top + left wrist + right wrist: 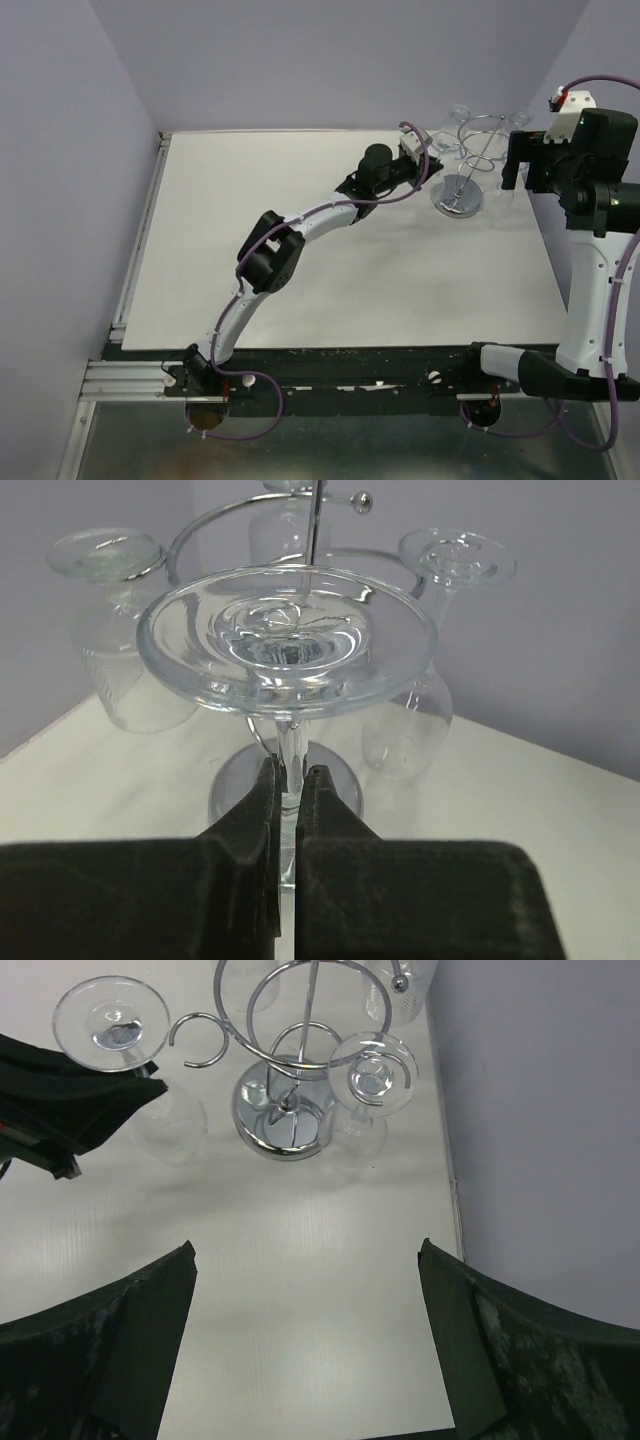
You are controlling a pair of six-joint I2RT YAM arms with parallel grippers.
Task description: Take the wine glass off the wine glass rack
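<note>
- My left gripper (291, 772) is clamped on the stem of the wine glass (288, 640), which hangs upside down with its foot uppermost.
- From the right wrist view, that glass sits just beside an open hook of the wine glass rack (285, 1120). It looks clear of the wire, though I cannot be sure.
- A second glass (373, 1072) hangs in a ring on the rack's other side.
- My right gripper (305, 1360) hovers over the table (300, 1250) near the rack, its fingers spread wide apart.

White table (330, 270) enclosed on three sides by plain lilac walls (330, 60); slotted aluminium rails (125, 378) run along its left and near edges. Lighting is soft and even, shadows faint.
</note>
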